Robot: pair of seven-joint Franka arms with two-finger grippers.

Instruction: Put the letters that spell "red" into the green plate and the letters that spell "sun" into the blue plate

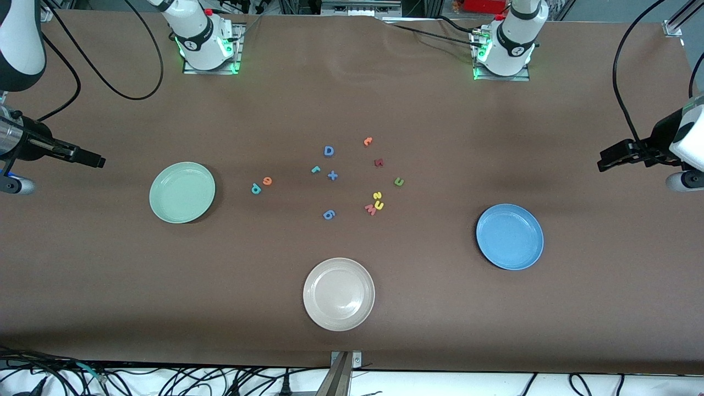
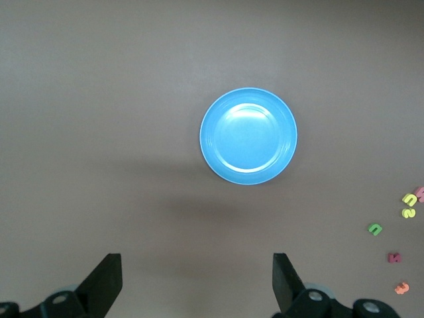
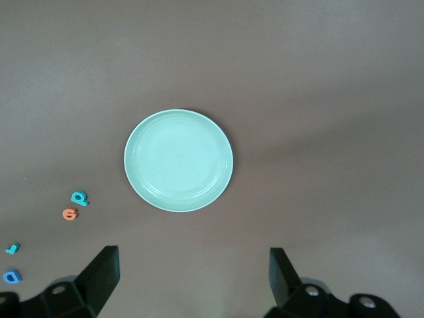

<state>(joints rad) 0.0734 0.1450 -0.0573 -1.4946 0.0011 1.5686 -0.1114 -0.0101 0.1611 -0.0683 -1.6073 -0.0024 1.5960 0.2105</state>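
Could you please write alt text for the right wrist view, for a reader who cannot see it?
The green plate lies empty on the brown table, seen from above with the right gripper open and holding nothing. Off to one side of the plate lie a teal d, an orange e, a teal r and a blue capital D.

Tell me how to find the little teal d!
Start at the green plate near the right arm's end of the table. Just beside it, toward the middle, two tiny letters lie close together: the teal d and the orange e. The d is the blue-green one, closer to the plate.
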